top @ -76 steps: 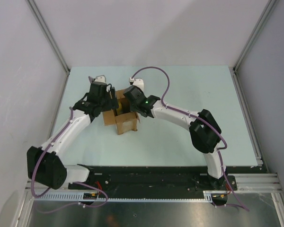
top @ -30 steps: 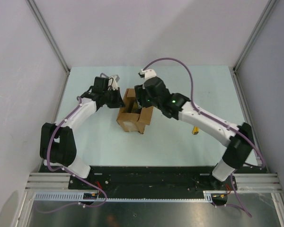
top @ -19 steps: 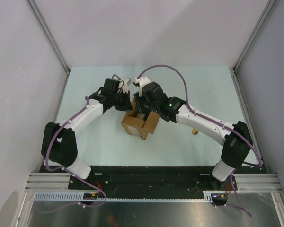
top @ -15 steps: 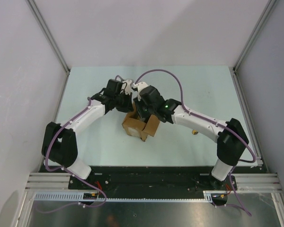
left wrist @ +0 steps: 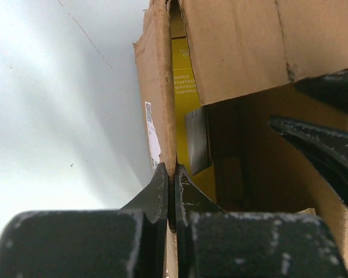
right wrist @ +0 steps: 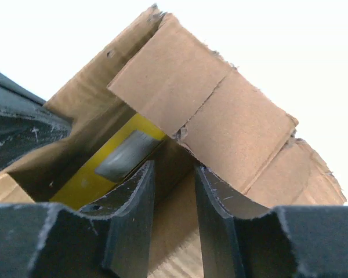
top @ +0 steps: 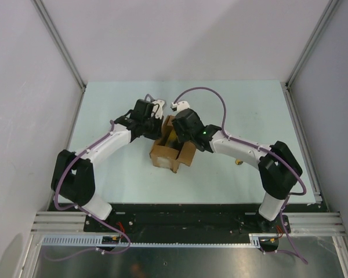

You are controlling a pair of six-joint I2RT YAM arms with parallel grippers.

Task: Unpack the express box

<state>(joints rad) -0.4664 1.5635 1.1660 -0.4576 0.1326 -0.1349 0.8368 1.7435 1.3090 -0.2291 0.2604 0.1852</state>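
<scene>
1. The left gripper (left wrist: pixel 171 171) is pinched tight on the thin top edge of a cardboard wall of the express box (left wrist: pixel 238 52); its two fingers meet with only the card between them.
2. The right gripper (right wrist: pixel 174 167) is parted narrowly, a slim gap between its fingers; it dips into the box opening under a raised flap, and nothing is clamped in the gap.
3. In the top view the express box sits near the middle of the pale green table (top: pixel 255 110), flaps spread; the left gripper meets it at 11 o'clock, the right gripper at 1 o'clock.
4. A yellow package (left wrist: pixel 184 81) stands inside the box against the pinched wall; printed text shows on its face, too small to read in full.
5. In the left wrist view the right gripper's dark fingers (left wrist: pixel 319 145) enter from 3 o'clock.
6. A small yellow item (top: pixel 239 163) lies on the table at 3 o'clock from the box, beside the right forearm; it is too small to identify.
</scene>
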